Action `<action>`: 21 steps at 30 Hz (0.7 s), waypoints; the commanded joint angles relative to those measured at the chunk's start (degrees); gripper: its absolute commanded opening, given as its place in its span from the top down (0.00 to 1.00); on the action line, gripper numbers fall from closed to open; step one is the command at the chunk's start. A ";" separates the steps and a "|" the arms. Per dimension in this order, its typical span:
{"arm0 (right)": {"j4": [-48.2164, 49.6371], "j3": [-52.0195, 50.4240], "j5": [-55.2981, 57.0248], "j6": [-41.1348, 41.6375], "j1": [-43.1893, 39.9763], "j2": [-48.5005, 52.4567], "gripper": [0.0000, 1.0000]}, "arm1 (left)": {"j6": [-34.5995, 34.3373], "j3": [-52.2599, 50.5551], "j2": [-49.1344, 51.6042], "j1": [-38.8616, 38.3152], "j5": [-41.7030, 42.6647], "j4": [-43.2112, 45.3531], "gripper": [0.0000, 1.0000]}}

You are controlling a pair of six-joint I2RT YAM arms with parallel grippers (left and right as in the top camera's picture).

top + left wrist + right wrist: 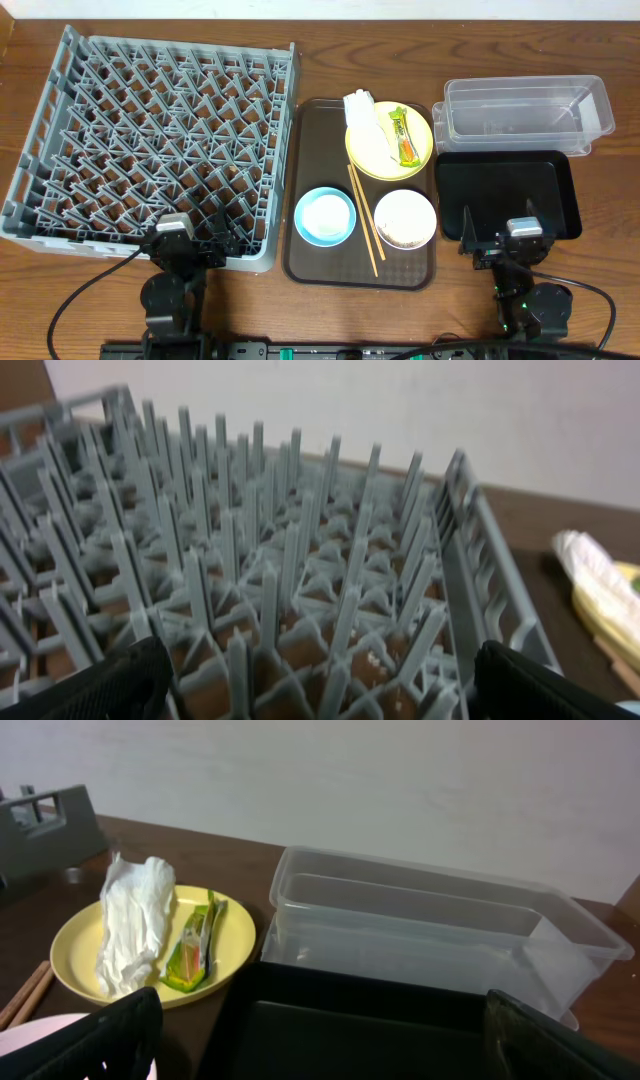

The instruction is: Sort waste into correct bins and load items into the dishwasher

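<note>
Two grippers stand with jaws spread wide, holding nothing. Bearings use the overhead view, 12 at its top.

1. Rack [150, 140] fills the left side, its pegs bare. The left gripper [190, 240] sits at its 6 o'clock edge.
2. Brown tray [330, 140] lies centre, just beside the rack.
3. Tub [525, 110] is at far right, with the black tray [500, 185] just beside it at 6. The right gripper [500, 235] is over that tray's 6 o'clock edge.
4. Plate [422, 135] sits in the brown tray's 1 o'clock corner. It lies at 10 from the right gripper and 2 from the left. Judgement: the right arm is nearer.
5. Blue bowl [325, 217] and white bowl [405, 219] sit side by side below the plate.
6. Napkin [362, 115] lies on the plate's left half.
7. Wrapper [402, 137] lies just right of the napkin. Its long axis runs nearly 12-to-6, near end pointing toward the white bowl.
8. Chopsticks [362, 220] lie between the bowls, axis 11-to-5.
</note>
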 commanded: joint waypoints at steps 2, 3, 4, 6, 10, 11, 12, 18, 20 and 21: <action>-0.20 5.20 1.22 5.22 0.52 5.53 0.01 | -0.31 9.60 9.86 0.09 0.13 -5.35 0.01; -0.24 6.54 1.20 5.66 0.52 8.00 0.01 | -0.28 11.91 12.55 0.09 0.13 -6.54 0.01; -0.24 7.72 1.22 5.66 0.52 10.25 0.01 | -0.31 13.60 14.84 0.09 0.15 -7.41 0.01; -0.28 10.45 1.20 5.66 0.52 15.08 0.01 | -0.31 17.22 19.30 0.09 0.17 -9.57 0.01; -5.57 22.49 1.16 5.60 0.52 30.73 0.01 | -0.31 27.39 30.27 0.07 0.85 -16.52 0.01; -8.57 27.21 1.03 5.60 0.52 35.63 0.01 | -0.31 29.75 32.46 0.07 0.85 -18.78 0.01; -10.75 30.75 0.76 5.60 0.55 39.21 0.01 | -0.28 33.11 35.43 0.09 0.85 -22.38 0.00; -28.35 52.72 -1.60 5.79 0.55 57.99 0.01 | -0.28 44.87 46.64 0.09 0.83 -37.55 0.01; -27.61 52.87 -5.18 5.75 0.55 58.64 0.01 | -0.28 44.85 46.62 0.09 0.79 -37.75 0.01; -27.17 52.87 -6.29 5.70 0.55 58.71 0.01 | -0.28 44.85 46.58 0.09 0.79 -37.75 0.01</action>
